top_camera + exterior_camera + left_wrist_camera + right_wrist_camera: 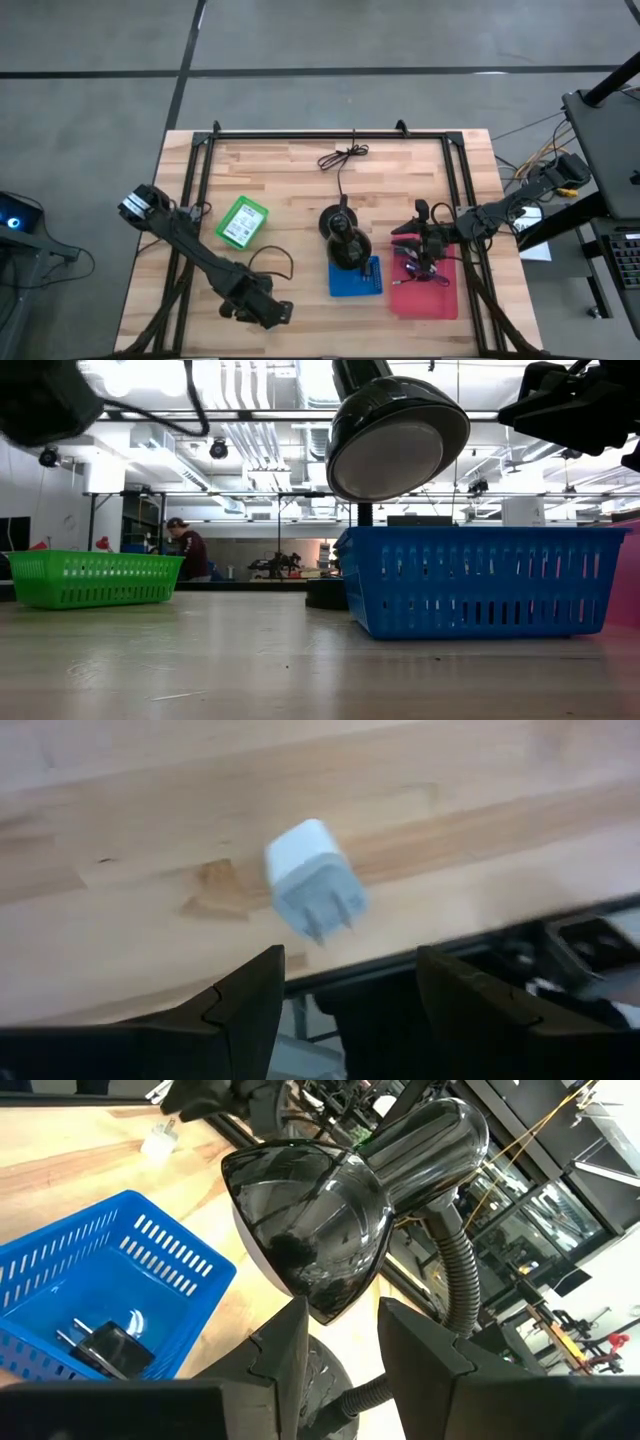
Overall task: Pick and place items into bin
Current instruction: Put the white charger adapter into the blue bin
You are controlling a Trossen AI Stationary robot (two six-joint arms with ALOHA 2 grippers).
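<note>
High view: a wooden table (300,190) is seen from above. The left gripper (268,313) is placed near the front edge, left of the blue bin (356,277). A green bin (243,221) is set further back on the left. A black desk lamp (343,238) stands at the blue bin's back edge, with its cord (342,160) run to the table's rear. The right gripper (412,244) is held over a red bin (425,285), just right of the lamp; dark items inside cannot be made out.

Low view: the green bin (92,578) and blue bin (480,580) are shown resting on the table, the lamp head (397,440) hung above the blue one. A person (187,550) is seen far behind.

Left wrist view: a white plug adapter (312,879) is shown lying on the wood just beyond the fingers (245,1010), which are spread apart and empty.

Right wrist view: the right fingers (285,1355) are parted with nothing between them, pointed at the lamp head (305,1230). A black plug adapter (108,1345) is seen inside the blue bin (100,1280). The white adapter (160,1142) lies far off on the table.
</note>
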